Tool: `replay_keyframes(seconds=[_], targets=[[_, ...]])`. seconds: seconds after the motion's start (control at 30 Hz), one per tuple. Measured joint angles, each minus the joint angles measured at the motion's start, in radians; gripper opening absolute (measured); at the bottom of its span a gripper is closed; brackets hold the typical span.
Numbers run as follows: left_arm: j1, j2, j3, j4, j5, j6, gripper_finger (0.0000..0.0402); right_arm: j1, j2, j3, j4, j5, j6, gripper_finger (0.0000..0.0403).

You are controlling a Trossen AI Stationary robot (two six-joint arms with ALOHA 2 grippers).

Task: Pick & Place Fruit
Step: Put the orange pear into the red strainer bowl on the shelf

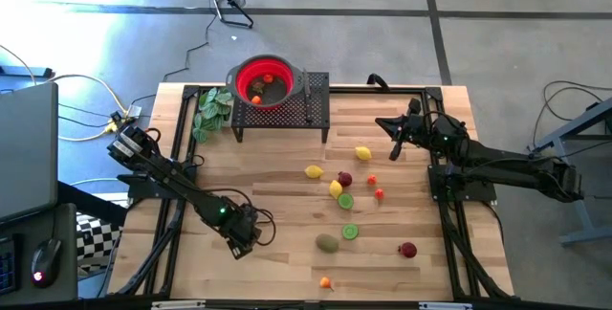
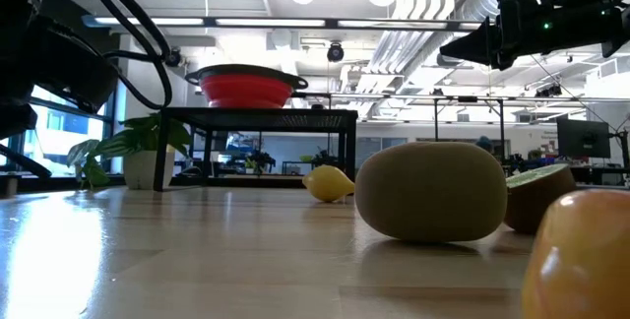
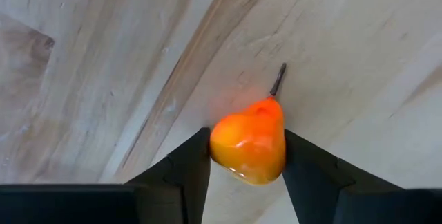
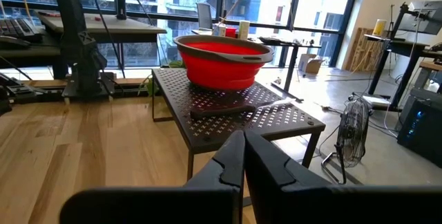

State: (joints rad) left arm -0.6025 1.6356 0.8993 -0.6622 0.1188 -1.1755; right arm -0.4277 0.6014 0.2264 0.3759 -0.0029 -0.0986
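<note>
Left claw (image 3: 247, 156) grips an orange pear-shaped fruit (image 3: 250, 140), one finger pressed to each side, low over the wooden tabletop (image 1: 268, 176) near its front left. Right claw (image 4: 243, 156) has its fingers closed together on nothing, held near the far right edge, facing the red bowl (image 1: 267, 79) on the black perforated stand (image 1: 308, 109). Loose fruit lies mid-tabletop: a lemon (image 1: 362, 153), a kiwi half (image 1: 350, 232), a brown kiwi (image 1: 328, 243). No readable writing shows anywhere.
</note>
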Motion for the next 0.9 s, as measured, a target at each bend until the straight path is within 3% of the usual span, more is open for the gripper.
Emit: replay_keyframes(seconds=[0.6, 0.9], targets=[[-0.001, -0.043, 0.002, 0.012, 0.003, 0.003, 0.0156, 0.000, 0.000, 0.000, 0.000, 0.000, 0.000, 0.0003], [0.000, -0.156, 0.002, -0.002, -0.088, 0.019, 0.0156, 0.000, 0.000, 0.000, 0.000, 0.000, -0.003, 0.0003]])
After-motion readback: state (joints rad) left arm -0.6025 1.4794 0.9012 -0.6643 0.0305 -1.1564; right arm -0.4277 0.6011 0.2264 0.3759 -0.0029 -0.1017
